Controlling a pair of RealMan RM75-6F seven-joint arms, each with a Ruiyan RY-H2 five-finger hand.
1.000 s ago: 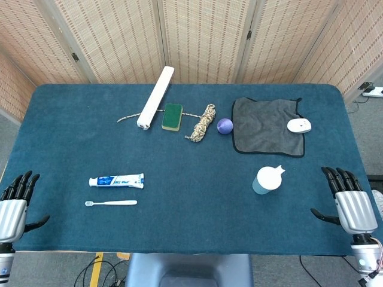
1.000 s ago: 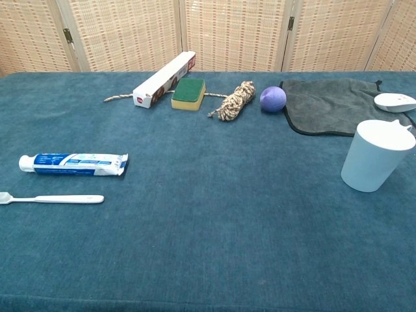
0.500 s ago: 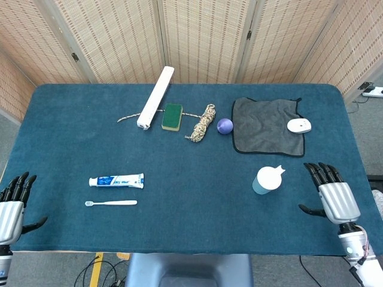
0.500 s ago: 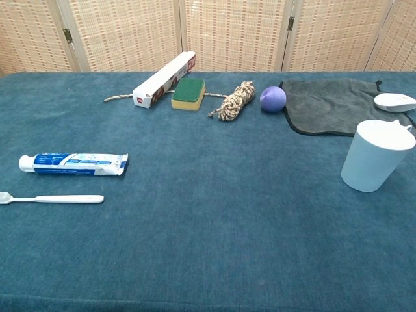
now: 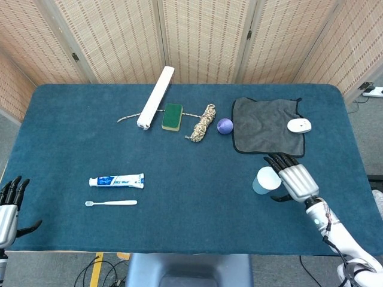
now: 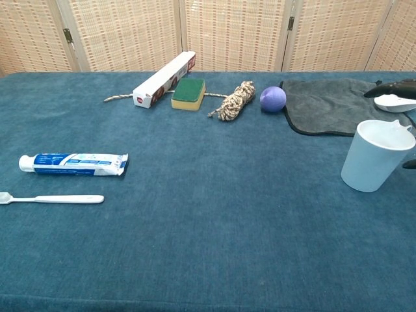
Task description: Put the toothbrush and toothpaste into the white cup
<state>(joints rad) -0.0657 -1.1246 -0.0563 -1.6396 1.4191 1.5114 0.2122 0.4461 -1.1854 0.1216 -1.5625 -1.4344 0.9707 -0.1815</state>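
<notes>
over on the right side of the table [image 5: 191,227] the white cup [image 5: 265,180] is being approached by the right hand [image 5: 293,178], which is seen just beside it with fingers spread and nothing held yet; whether the cup wall is actually touched can't be told from either view. if the cup is meant to be gripped or steadied, it's probably best done low around the body, since the cup is tapered, narrower at the base, and looks like smooth hard plastic with a small raised tab on the rim, so a high or one-sided push could tip it on the soft blue cloth. the left hand [image 5: 8,208] is parked at the near left edge, fingers apart, empty. the toothpaste [image 5: 116,180] and toothbrush [image 5: 111,203] are lying flat and side by side, well apart from the cup, on the left half. the toothpaste is a soft flat tube with a round cap, likely squashy under pressure, while the toothbrush is thin, rigid and low to the cloth, so a fingertip pinch would be needed. behind, a long white box [image 5: 155,97], a green sponge [image 5: 172,116], a coil of rope [image 5: 203,122], a purple ball [image 5: 224,125], a grey towel [image 5: 263,134] and a white mouse [image 5: 299,125] are laid out.
</notes>
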